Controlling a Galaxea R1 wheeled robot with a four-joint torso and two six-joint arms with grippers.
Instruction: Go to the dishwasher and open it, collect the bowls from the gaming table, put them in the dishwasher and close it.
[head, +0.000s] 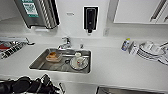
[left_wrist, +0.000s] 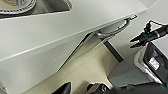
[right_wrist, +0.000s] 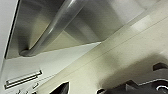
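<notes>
The dishwasher (right_wrist: 107, 20) fills the right wrist view as a stainless steel front, its bar handle (right_wrist: 56, 25) close above the camera. In the head view its top edge (head: 120, 90) shows under the counter at the bottom right. The left wrist view catches the same handle (left_wrist: 117, 27) from the side, and beside it my right gripper (left_wrist: 133, 43), black, with its two tips apart and nothing between them. My left arm (head: 25, 86) lies dark at the bottom left of the head view. The bowls and the gaming table are out of view.
A white counter (head: 115, 62) holds a steel sink (head: 37, 65) with a plate, a cup and an orange-filled dish. A tap (head: 65, 43) stands behind it. Stacked white plates (head: 150, 51) and a bottle (head: 125, 44) sit at the right. Beige floor (left_wrist: 82, 72) lies below.
</notes>
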